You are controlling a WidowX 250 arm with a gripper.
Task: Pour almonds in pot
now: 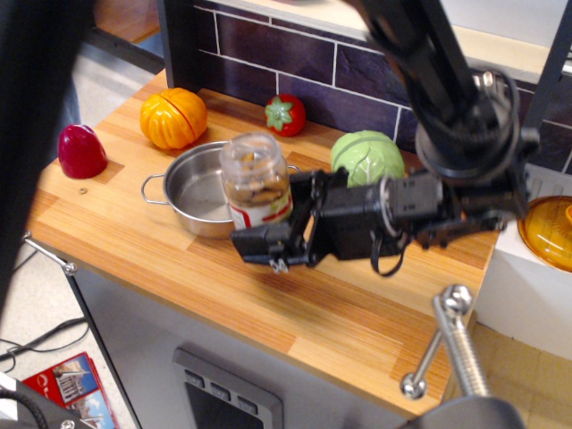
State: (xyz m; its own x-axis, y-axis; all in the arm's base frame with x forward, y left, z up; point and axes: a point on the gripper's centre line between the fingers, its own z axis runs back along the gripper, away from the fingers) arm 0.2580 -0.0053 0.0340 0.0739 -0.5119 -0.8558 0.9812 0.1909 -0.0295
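Observation:
A clear jar of almonds (256, 182) with a red and white label is held upright, lifted off the counter at the right rim of the pot. My gripper (281, 219) is shut on the jar, its black fingers (268, 245) on either side of the jar's lower half. The pot (198, 186), a shallow shiny steel pan with loop handles, stands on the wooden counter just left of and behind the jar. I see nothing in the pot. The jar has no lid on.
An orange pumpkin (172, 117), a red strawberry (285, 114) and a green cabbage (367, 157) stand along the brick back wall. A dark red toy (82, 151) sits at the counter's left end. An orange-lidded dish (549, 232) is at the right.

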